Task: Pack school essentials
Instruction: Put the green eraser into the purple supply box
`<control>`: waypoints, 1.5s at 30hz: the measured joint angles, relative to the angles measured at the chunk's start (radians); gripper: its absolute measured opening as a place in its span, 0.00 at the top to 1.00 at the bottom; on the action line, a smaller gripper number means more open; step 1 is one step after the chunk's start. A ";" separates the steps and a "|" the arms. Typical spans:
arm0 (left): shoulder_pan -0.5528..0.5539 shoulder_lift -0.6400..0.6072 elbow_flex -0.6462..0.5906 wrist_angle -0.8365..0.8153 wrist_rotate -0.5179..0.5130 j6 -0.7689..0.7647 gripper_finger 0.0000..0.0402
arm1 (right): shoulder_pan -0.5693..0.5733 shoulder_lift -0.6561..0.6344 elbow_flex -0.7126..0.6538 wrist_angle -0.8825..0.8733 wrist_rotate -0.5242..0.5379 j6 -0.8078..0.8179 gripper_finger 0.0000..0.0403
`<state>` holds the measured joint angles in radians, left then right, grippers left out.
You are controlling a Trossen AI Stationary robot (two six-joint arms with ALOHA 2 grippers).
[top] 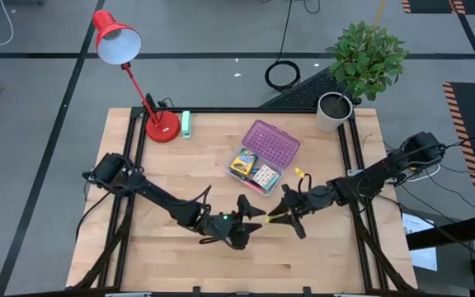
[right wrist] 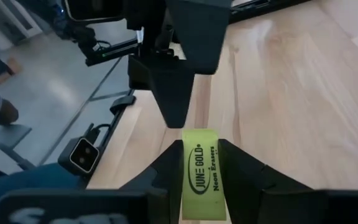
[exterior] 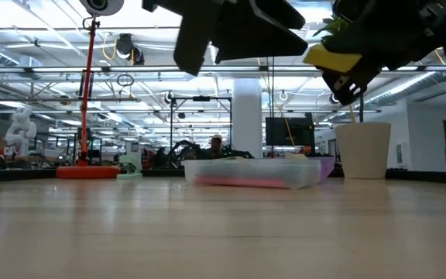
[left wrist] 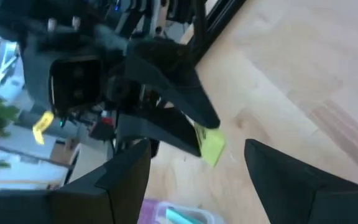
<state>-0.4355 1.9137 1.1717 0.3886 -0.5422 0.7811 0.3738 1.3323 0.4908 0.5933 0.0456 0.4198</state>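
Eraser (right wrist: 200, 174): yellow, printed "June Gold Neon Erasers", held in the air above the worktop (top: 171, 260), just right of the middle; its near end just shows in the right wrist view.
Lamp (top: 120, 49): red, at the far left corner; its base, stem and part of its shade show in the low view.
Mint-green block (top: 186, 124): just right of the lamp's base.
Left pincer (top: 252, 212): fingers spread wide, near the front centre, its arm stretched low from the left edge; tips just beside the eraser, contact hard to make out.
Clear case (top: 258, 173): lies open behind the two pincers, purple lid (top: 272, 142) folded back; crayon box (top: 242, 162) and patterned pack (top: 265, 176) lie inside; in the low view the contents are only a pink blur.
Right pincer (right wrist: 199, 149): pinching the eraser between both fingers, arm reaching in from the right edge, facing the left pincer.
Small yellow piece (top: 299, 172): right of the case, too small to identify.
Plant pot (top: 334, 111): white, at the far right corner, foliage cut off in the low view.
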 joint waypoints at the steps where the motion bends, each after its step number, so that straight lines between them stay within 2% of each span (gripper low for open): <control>1: 0.004 0.000 0.000 0.005 0.011 0.017 0.35 | -0.001 0.000 0.000 0.000 0.000 0.008 0.79; 6: 0.022 0.018 0.000 0.011 0.071 0.061 0.41 | -0.002 0.000 0.000 0.030 0.000 0.019 0.79; 16: 0.023 0.080 0.000 0.117 0.042 0.179 0.56 | -0.002 0.000 0.000 0.047 0.001 0.049 0.79; 28: 0.027 0.079 0.000 0.156 0.033 0.209 0.95 | -0.006 0.000 0.001 0.050 -0.002 0.062 0.78; 31: 0.027 0.079 0.000 0.162 0.037 0.189 0.96 | -0.008 0.000 0.001 0.058 -0.041 0.064 0.69; 37: 0.042 0.079 0.000 0.149 0.032 0.099 0.92 | -0.012 -0.044 0.002 0.010 -0.035 0.061 0.39; 41: 0.049 0.073 0.000 0.107 -0.031 0.100 0.97 | -0.021 -0.160 0.002 -0.167 0.067 0.042 0.26; 45: 0.071 0.063 0.001 0.049 -0.101 0.090 0.96 | -0.020 -0.327 0.002 -0.397 0.201 0.012 0.23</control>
<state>-0.3641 1.9763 1.1725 0.4380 -0.6431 0.8713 0.3542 1.0054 0.4923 0.1965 0.2465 0.4315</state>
